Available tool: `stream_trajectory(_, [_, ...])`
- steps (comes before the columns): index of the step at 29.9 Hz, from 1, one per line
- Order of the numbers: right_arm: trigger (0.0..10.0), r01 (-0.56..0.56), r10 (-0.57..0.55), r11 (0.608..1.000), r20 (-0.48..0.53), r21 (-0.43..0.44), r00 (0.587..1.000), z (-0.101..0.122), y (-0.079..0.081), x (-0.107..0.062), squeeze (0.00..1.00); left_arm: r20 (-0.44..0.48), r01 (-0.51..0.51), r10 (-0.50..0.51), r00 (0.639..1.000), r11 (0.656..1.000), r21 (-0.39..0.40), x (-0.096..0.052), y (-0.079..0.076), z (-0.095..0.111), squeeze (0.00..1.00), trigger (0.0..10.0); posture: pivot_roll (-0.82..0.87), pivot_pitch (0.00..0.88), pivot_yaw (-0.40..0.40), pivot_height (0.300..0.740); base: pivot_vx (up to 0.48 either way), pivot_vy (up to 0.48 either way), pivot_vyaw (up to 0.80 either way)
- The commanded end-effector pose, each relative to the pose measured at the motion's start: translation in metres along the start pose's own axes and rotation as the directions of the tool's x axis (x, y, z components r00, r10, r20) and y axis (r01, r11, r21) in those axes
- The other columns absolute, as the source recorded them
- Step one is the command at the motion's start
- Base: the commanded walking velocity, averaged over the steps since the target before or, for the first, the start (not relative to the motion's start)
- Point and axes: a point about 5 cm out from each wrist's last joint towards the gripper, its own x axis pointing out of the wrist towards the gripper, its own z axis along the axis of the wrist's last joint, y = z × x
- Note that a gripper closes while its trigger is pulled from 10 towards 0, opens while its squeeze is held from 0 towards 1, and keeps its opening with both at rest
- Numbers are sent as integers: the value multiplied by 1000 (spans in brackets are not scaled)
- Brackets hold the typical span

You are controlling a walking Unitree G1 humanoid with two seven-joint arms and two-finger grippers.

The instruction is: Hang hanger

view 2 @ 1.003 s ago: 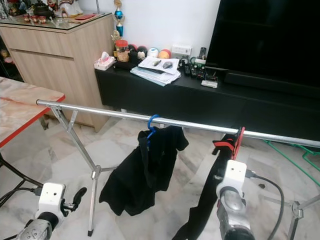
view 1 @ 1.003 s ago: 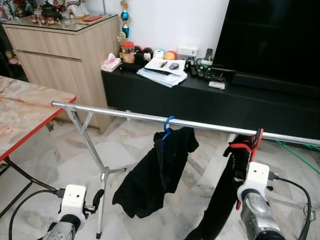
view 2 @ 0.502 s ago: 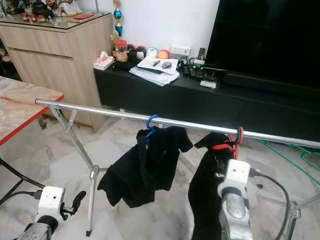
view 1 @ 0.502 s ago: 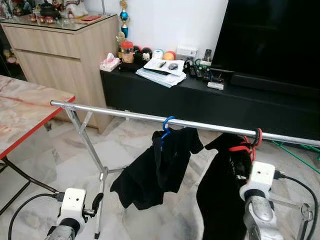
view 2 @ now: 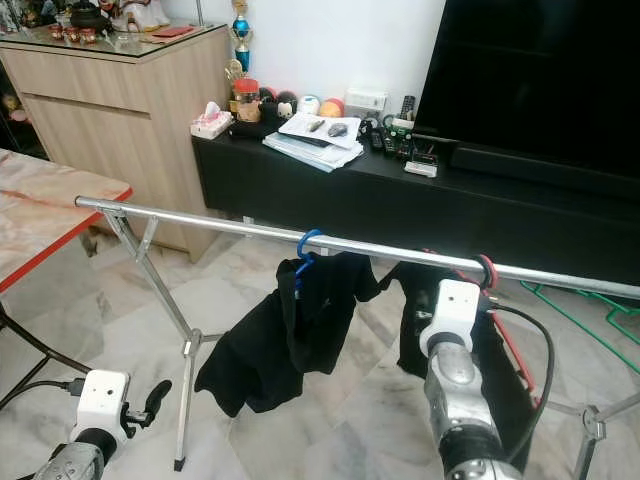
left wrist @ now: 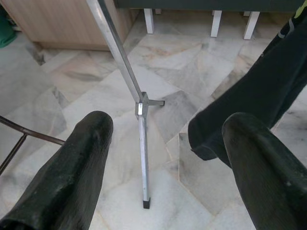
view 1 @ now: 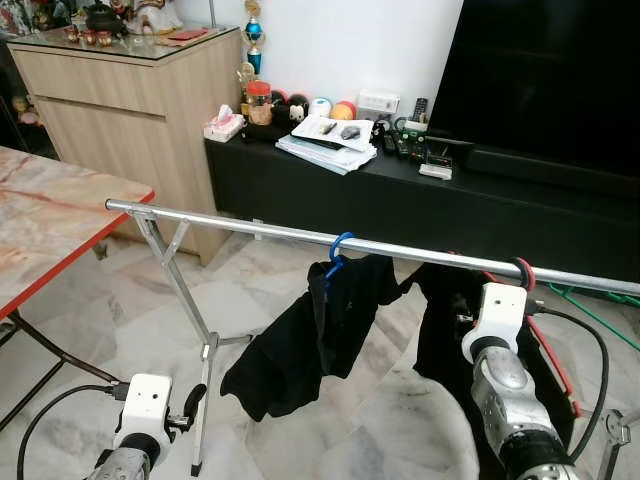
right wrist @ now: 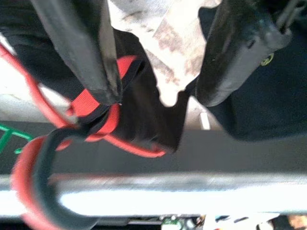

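Right gripper [right wrist: 158,62]: its two black fingers [right wrist: 81,48] are standing apart just below the silver rail [view 1: 300,236], and nothing is being held between them. The red hanger [view 1: 522,272] is hooking over the rail at the right, a black garment [view 1: 445,320] draping from it. Compared with one second ago, the hanger is now sitting on the rail, the garment is spreading wider beneath it, and the right arm is standing nearer the middle of the rail. To the left, a blue hanger [view 1: 338,250] is carrying a second black garment [view 1: 310,340], as before. Left gripper [left wrist: 165,158]: it is hanging low at the near left, its fingers wide apart over the marble floor [left wrist: 96,81] beside the rack leg [left wrist: 143,158]. No writing is legible; the papers [view 1: 325,140] on the black console [view 1: 330,195] are too small to read. The right gripper's wrist view is blurred, so contact with the red hanger's strap is possibly present but uncertain. The rail's right end is cut off.
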Motion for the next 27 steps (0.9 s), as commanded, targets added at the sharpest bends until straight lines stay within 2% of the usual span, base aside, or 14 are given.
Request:
stream_trajectory(1, [10000,35,-35,999,-2,2,999,2,-7,2,1000,-4,-11,11,1000,1000,9,-1,4,-1,0,10000,147,0,-40,740,0,0,0])
stream_trajectory(6, [10000,58,-58,998,-5,-30,998,-2,-12,0,1000,-7,-12,12,1000,1000,10,-1,4,-1,0,10000,139,0,-35,740,0,0,0])
stream_trajectory(11, [10000,87,-88,996,-10,-24,996,-9,-18,-5,1000,-11,-5,5,1000,1000,11,-1,2,-2,0,10000,131,0,-31,740,0,0,0])
stream_trajectory(12, [10000,94,-94,995,-17,-30,995,-11,-22,-8,400,-11,-2,2,1000,1000,12,0,2,-2,0,10000,128,0,-30,740,0,0,0])
stream_trajectory(13, [10000,94,-95,995,-19,-34,995,-12,-23,-8,0,-12,-1,1,1000,1000,12,0,2,-2,0,10000,128,0,-30,740,0,0,0])
stream_trajectory(27, [10000,100,-101,994,-5,-48,995,-4,-25,-7,0,-17,5,-5,1000,1000,23,0,1,-2,0,10000,134,0,-32,740,0,0,0])
